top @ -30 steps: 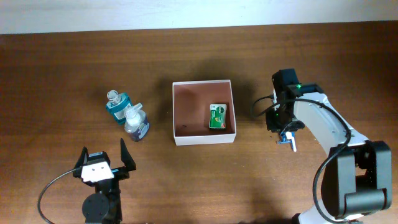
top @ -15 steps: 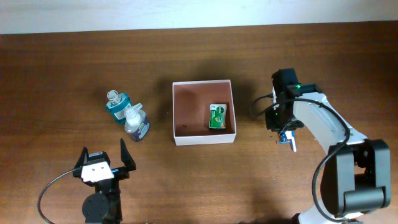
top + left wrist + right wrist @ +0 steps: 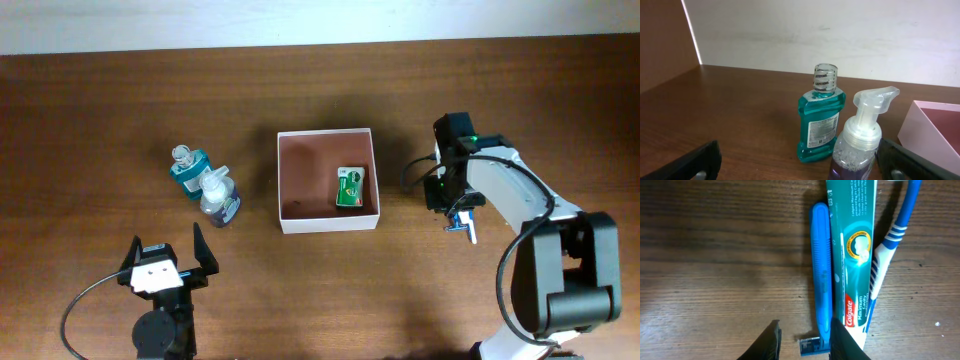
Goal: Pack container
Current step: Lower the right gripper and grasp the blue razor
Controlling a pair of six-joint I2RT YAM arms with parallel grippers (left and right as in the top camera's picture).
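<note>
right gripper (image 3: 805,330) is open, low over the surface (image 3: 715,255), jaws straddling the head end of the blue razor (image 3: 820,265), nothing clamped

razor lies flush against the Colgate toothpaste box (image 3: 852,255), and the toothbrush (image 3: 890,240) rests along the box's other edge

container (image 3: 328,226) sits mid-surface, well apart from this cluster, with one green packet (image 3: 350,187) inside near its right wall

left gripper (image 3: 166,238) is open and empty at the near edge, with the mouthwash bottle (image 3: 821,120) and foam pump bottle (image 3: 860,140) upright ahead of it, just beside each other

risks as I see them:
- one finger looks to be over the box edge, so closing here could pinch razor and box together or shove the box sideways and drag the toothbrush with it
- razor is thin and flat on the wood; a shallow grasp near its head probably lets it pivot or slip on lift
- container walls look thin, so clipping the rim on the drop could shift the box
- pump bottle is tall and top-heavy, so an off-centre left grasp may tip it into the mouthwash
</note>
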